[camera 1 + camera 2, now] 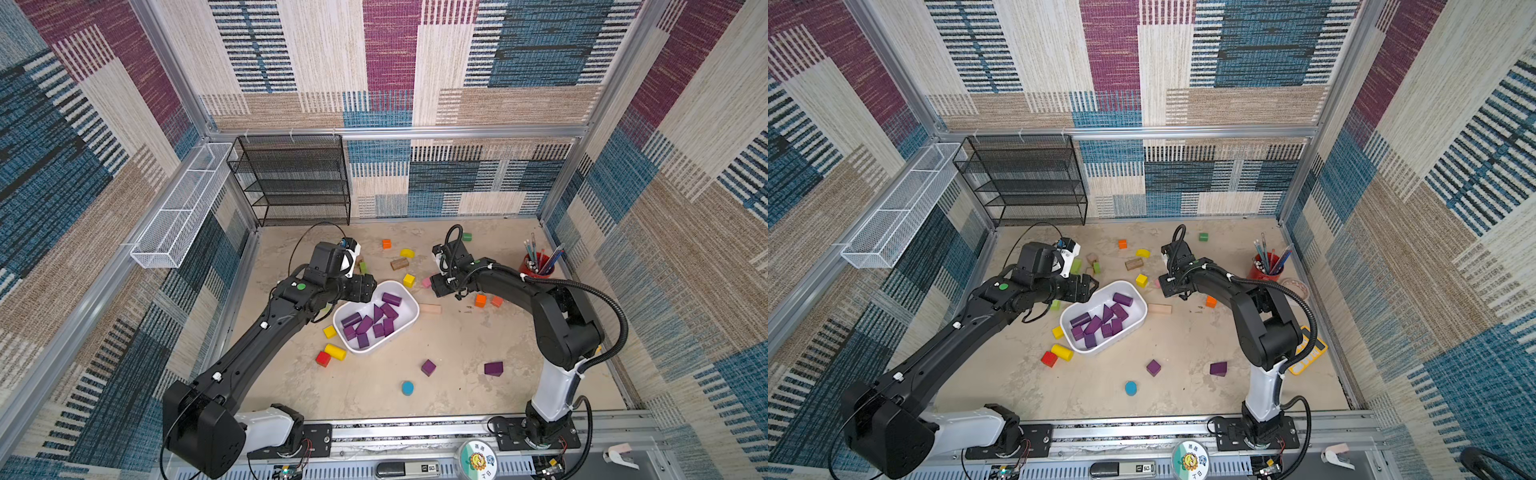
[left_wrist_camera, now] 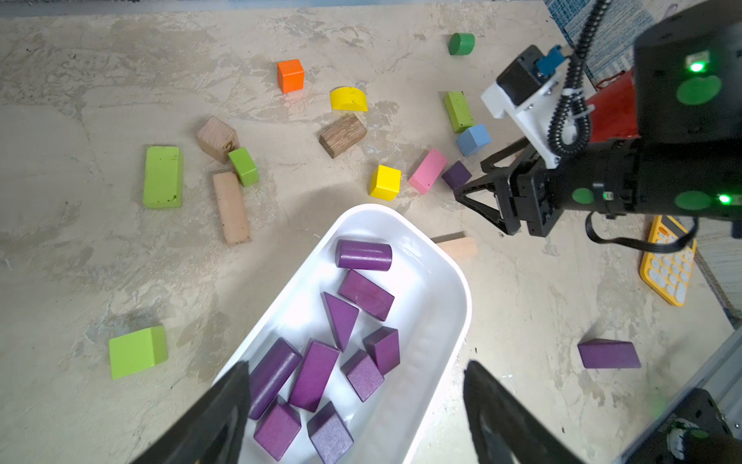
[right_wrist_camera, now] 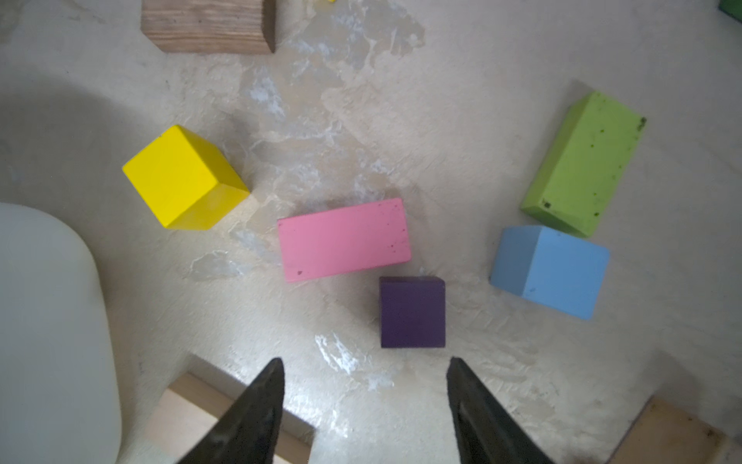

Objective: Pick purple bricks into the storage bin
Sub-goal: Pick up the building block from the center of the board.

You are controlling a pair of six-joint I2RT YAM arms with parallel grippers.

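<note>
The white storage bin sits mid-table with several purple bricks lying in it. My left gripper hovers open and empty over the bin's far left end. A purple cube rests on the table just ahead of my right gripper, whose jaws stand open with nothing between them. Nearer the front lie a second purple cube and a purple block.
A pink bar touches the cube's far edge, and a blue block, green bar and yellow cube lie around it. A wooden bar lies beside the bin. Red pen cup, black rack, wire basket.
</note>
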